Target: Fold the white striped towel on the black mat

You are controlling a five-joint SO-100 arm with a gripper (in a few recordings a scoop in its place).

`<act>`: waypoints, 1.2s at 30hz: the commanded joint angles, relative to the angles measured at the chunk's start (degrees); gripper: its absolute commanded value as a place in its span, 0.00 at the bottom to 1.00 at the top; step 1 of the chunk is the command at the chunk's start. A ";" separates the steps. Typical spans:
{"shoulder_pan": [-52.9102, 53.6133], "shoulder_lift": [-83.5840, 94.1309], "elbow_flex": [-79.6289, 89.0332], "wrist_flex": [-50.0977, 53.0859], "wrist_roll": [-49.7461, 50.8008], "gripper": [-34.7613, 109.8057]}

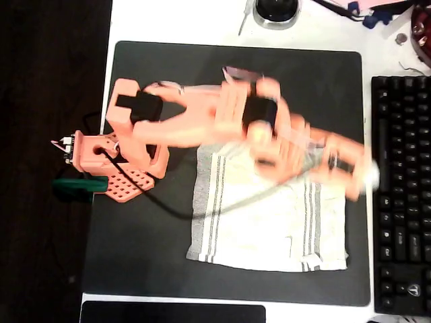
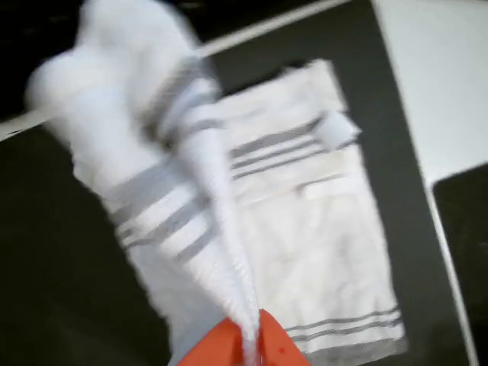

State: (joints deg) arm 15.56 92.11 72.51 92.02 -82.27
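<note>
In the overhead view, the orange arm [image 1: 202, 118] reaches from its base at the left across the black mat [image 1: 141, 235] to the hand [image 1: 357, 176], which is blurred and sits near the mat's right edge, just left of the black keyboard [image 1: 402, 195] on the white counter [image 1: 175, 20]. The white striped towel [image 1: 262, 215] lies on the mat below and left of the hand, its upper right part lifted toward it. In the wrist view the orange fingertips [image 2: 278, 343] are closed on a pinched fold of the towel [image 2: 320, 229], which rises in a blurred peak while the rest lies flat on the mat [image 2: 61, 290].

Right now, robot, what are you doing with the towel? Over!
Gripper shut on white striped towel, one corner lifted. Rest of towel flat on black mat. Keyboard close beside mat. Nothing blocking.
</note>
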 commanded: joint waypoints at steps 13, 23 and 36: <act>22.15 -3.96 12.04 -16.44 -11.60 0.29; 18.81 0.53 12.13 -10.28 -8.53 0.34; 13.89 28.83 41.84 -7.73 -5.01 0.33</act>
State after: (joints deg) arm 28.48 111.45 109.86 85.61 -86.66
